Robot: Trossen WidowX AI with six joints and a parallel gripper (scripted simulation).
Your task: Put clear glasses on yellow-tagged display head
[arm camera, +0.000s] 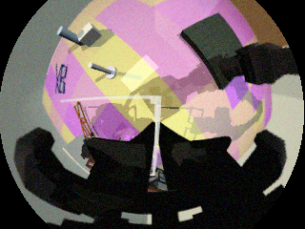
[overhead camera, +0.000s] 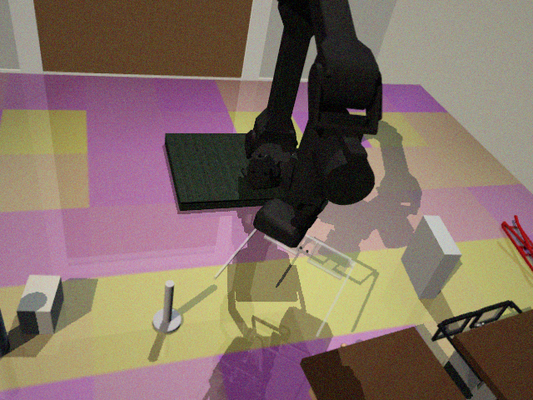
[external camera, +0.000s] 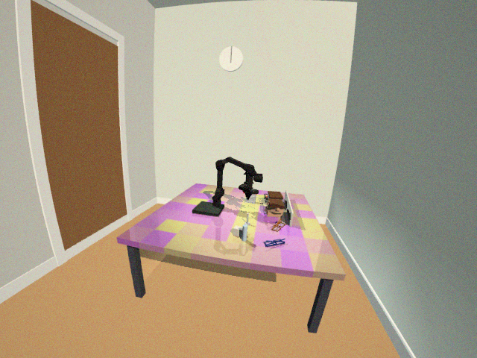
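Note:
My gripper (overhead camera: 296, 246) (external camera: 248, 198) (arm camera: 155, 125) is shut on the clear glasses (overhead camera: 352, 263) (arm camera: 157, 114), holding them above the table by the front frame. Both temples are open; in the top view they reach down toward the lower left. In the wrist view the front runs between my fingertips and one temple stretches left. The nearer display head (overhead camera: 374, 366) (external camera: 276, 209) has a bare front as far as I can see. The other head (overhead camera: 503, 348) (external camera: 274, 195) has black glasses (overhead camera: 490, 307) at its face. No yellow tag can be made out.
A thin post (overhead camera: 169, 301) (arm camera: 101, 68) and a white block (overhead camera: 41, 297) stand left of the held glasses in the top view. A grey block (overhead camera: 424, 258) and red glasses (overhead camera: 518, 238) are right. Orange glasses (external camera: 278, 226) and blue glasses (external camera: 274, 242) lie nearer the exterior camera.

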